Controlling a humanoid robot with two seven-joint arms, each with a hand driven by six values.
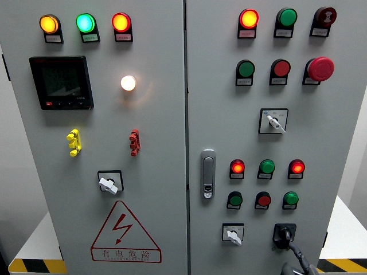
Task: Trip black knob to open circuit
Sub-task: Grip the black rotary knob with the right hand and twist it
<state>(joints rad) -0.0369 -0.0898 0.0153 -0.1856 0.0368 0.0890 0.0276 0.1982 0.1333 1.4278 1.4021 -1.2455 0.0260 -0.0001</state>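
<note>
Fingers [291, 250] of the right hand [297, 262], dark and narrow, reach up from the bottom edge to touch the black knob [283, 233]; whether they grip it I cannot tell. On the left door: 3 lit lamps, a meter [61, 82], a white lamp [128, 83], yellow and red toggles, a selector [109, 183], a warning triangle [125, 232]. Right of the handle [207, 173], the knob sits at bottom right, beside a white selector [233, 233]
</note>
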